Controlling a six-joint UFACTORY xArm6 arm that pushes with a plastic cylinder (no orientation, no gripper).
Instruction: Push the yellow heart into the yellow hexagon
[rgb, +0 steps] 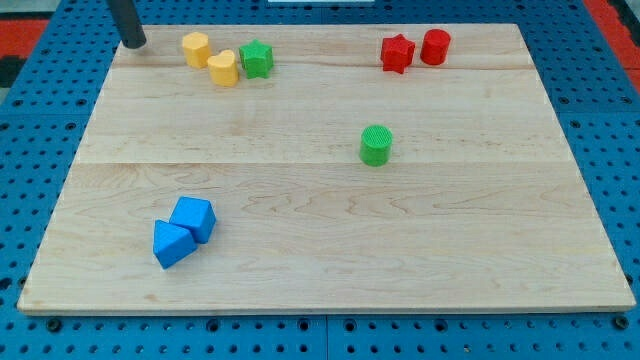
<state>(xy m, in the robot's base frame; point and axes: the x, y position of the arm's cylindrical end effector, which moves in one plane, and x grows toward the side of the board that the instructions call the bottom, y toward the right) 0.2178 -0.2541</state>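
The yellow hexagon lies near the view's top left of the wooden board. The yellow heart sits just to its lower right, close to it, with at most a thin gap between them. A green star touches the heart's right side. My tip rests near the board's top left corner, to the left of the hexagon and apart from it.
A red star and a red cylinder sit at the view's top right. A green cylinder stands right of centre. Two blue blocks touch each other at the lower left. Blue pegboard surrounds the board.
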